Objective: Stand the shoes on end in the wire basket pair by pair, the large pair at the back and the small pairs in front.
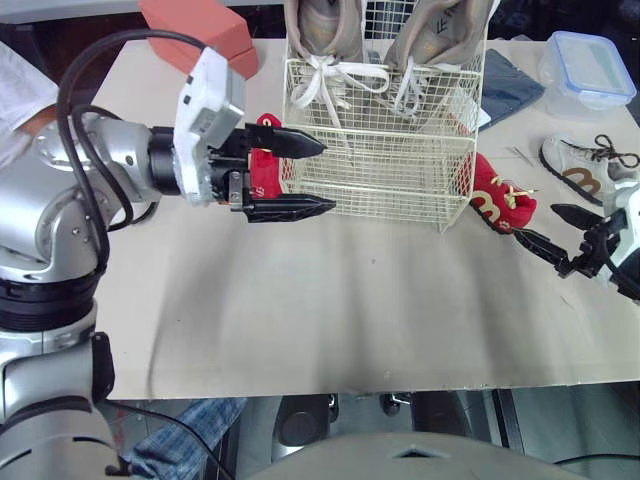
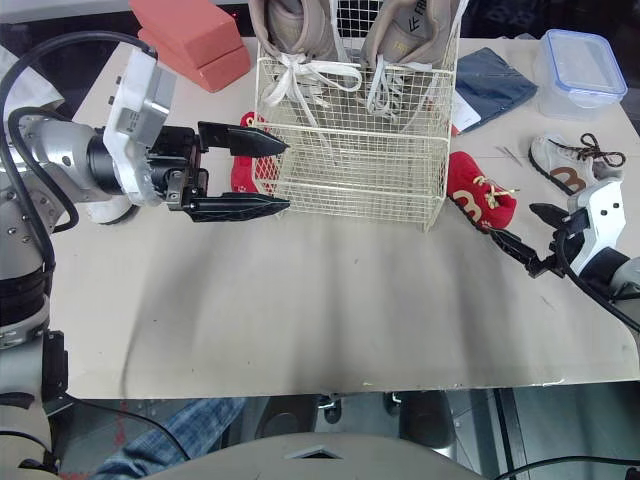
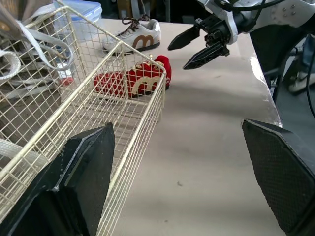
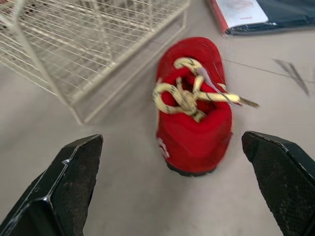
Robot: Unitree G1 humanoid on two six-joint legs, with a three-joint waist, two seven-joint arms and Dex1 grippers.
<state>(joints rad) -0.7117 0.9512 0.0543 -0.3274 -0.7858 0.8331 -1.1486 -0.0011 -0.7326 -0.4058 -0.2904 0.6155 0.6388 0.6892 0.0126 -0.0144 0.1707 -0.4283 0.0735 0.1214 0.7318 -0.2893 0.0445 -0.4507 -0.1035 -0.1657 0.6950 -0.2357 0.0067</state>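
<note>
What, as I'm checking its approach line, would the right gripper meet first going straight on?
Most likely the red shoe, which lies dead ahead of the open right gripper, beside the wire basket. Nothing shows between them, though depth is hard to judge.

Wire basket cream; large shoes beige; small shoe red, laces yellowish; sneaker white, brown emblem.

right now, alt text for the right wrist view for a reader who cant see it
A small red fabric shoe with knotted cream laces lies on the pale beige table, just ahead of the right gripper, whose two black fingers stand wide open on either side of it. A cream wire basket stands close beside the shoe.
</note>
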